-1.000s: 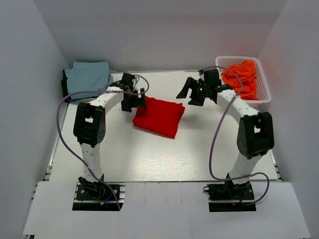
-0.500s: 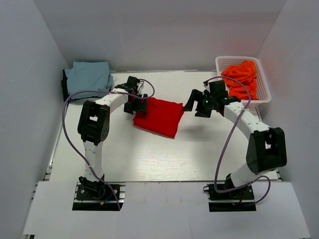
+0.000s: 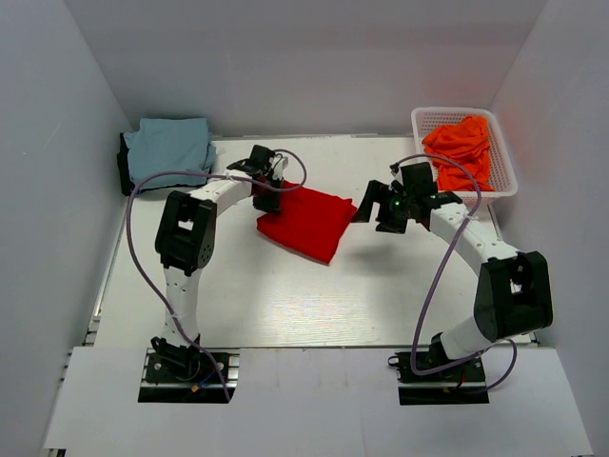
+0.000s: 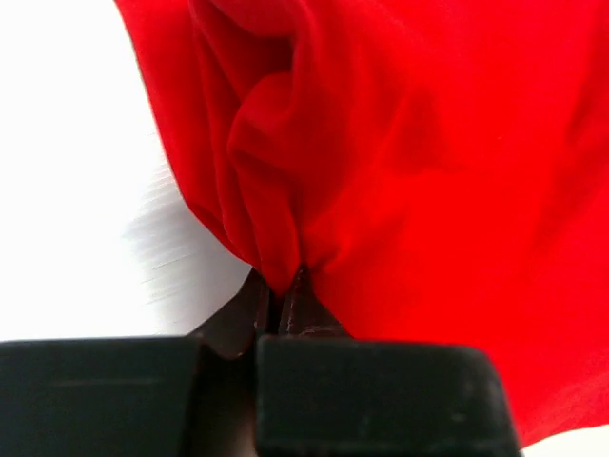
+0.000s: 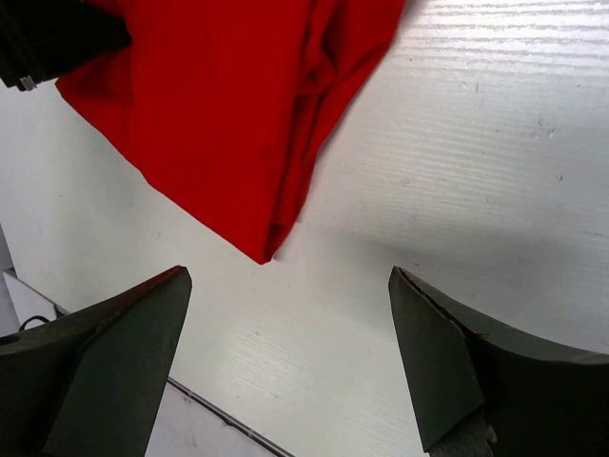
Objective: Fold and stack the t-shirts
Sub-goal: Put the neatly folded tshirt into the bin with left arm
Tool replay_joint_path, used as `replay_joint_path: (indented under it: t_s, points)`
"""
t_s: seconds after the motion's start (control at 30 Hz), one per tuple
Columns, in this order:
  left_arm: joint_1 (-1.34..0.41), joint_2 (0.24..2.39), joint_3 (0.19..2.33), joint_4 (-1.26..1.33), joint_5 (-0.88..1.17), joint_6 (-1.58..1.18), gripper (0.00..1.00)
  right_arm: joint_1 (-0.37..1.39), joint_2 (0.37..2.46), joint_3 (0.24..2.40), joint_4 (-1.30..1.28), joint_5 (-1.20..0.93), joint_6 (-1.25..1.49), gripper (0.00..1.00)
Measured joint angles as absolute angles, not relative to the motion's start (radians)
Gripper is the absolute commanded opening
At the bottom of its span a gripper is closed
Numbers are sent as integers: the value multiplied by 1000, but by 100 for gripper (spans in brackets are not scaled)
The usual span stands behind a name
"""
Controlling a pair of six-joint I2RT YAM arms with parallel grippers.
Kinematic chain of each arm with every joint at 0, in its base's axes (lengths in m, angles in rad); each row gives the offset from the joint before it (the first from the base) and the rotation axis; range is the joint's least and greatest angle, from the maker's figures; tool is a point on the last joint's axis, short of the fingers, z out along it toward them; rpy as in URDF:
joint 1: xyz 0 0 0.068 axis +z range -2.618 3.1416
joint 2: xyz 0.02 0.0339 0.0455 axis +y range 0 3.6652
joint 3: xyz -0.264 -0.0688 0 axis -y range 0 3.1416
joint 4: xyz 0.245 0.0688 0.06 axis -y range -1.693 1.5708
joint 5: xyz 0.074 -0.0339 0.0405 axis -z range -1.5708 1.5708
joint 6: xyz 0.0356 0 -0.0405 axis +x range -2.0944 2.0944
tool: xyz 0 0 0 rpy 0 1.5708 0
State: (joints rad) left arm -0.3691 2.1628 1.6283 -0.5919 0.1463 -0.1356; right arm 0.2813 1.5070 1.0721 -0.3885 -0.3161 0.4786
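The red t-shirt (image 3: 306, 223) lies folded into a rough rectangle on the white table (image 3: 285, 295), a little toward 12 o'clock from the table's middle in our top view. Its long edges run from 10 o'clock to 4 o'clock.

Our left gripper (image 3: 267, 199) sits at the shirt's 10 o'clock corner. In the left wrist view the left gripper (image 4: 281, 286) has its jaws pressed together, with a bunched fold of the red t-shirt (image 4: 428, 190) pinched between the tips. The cloth gathers into creases that run up from that pinch.

Our right gripper (image 3: 379, 213) is at 3 o'clock of the shirt, just beside its right edge and not touching it. In the right wrist view the right gripper (image 5: 288, 273) has its jaws spread wide and nothing between them. The red t-shirt (image 5: 219, 105) fills the area above, and one folded corner points down toward the gap.

A light blue t-shirt (image 3: 171, 148) lies folded at 10 o'clock, at the table's far left corner. Orange t-shirts (image 3: 461, 148) are heaped in a white mesh basket (image 3: 433, 114) at 2 o'clock, at the far right corner.
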Motion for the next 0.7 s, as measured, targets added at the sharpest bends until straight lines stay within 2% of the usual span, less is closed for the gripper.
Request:
replay_joint_path:
  t_s: [0.43,0.7]
  points:
    - [-374,2049,1604,-568,21,-50,0,280,1433,1013,-387,-292,463,90]
    - [-260,1945,1797,-605,-7,88,0,278,1390,1013,-412,-285,451,90]
